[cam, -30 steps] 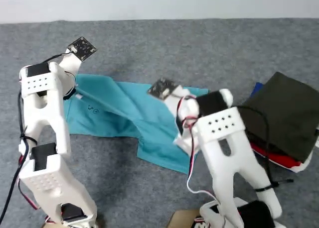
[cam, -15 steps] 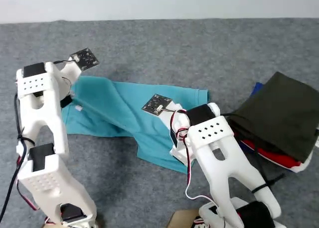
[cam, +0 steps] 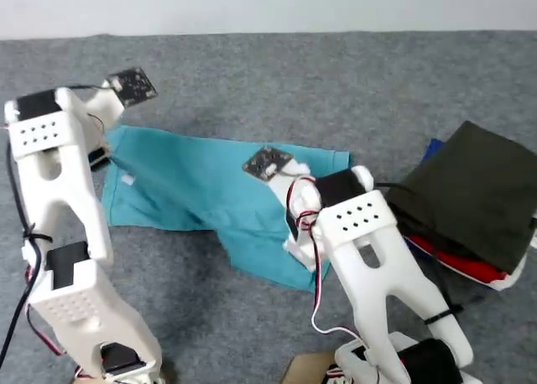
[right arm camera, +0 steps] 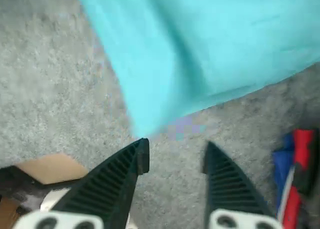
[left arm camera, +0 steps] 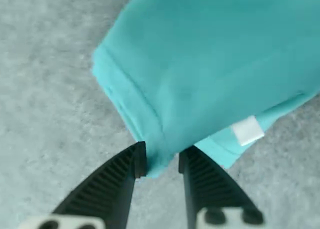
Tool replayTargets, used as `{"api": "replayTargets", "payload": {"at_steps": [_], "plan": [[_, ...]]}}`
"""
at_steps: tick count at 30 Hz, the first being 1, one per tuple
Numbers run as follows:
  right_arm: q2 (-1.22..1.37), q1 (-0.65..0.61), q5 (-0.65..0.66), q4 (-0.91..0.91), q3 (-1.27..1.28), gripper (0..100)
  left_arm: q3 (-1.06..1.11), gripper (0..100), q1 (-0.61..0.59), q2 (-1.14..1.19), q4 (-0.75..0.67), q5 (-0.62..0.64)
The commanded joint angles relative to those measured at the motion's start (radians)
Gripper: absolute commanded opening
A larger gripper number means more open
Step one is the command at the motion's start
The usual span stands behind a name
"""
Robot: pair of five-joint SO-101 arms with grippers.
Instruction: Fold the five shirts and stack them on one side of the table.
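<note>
At the left side of the table, the left arm stands over the far left corner of the teal shirt. The left gripper is opening its jaws to let go of a folded edge of that shirt, with the cloth still between the two black tips. A white tag shows on the fabric close beside them. The shirt lies spread and rumpled across the middle of the grey felt, running from the left arm toward the centre, partly doubled over itself.

Toward the centre, the right arm leans over the shirt's near right part. The right gripper has its jaws apart and grips nothing; its tips hang above bare felt just off the shirt's edge. A piece of cardboard lies at the near edge by this arm's base.

On the right side sits the stack of folded shirts, a dark one on top, with red, blue and white layers showing beneath.
</note>
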Motion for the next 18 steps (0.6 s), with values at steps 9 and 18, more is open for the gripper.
{"api": "replayTargets", "payload": {"at_steps": [9,18], "plan": [[-0.019,0.001,-0.012,-0.007,-0.241,22.1,-0.199,12,-0.02,-0.009,0.164,-0.12],[0.262,0.173,-0.015,-0.355,-0.25,21.4,-0.139,11,-0.021,0.008,-0.023,0.094]]}}
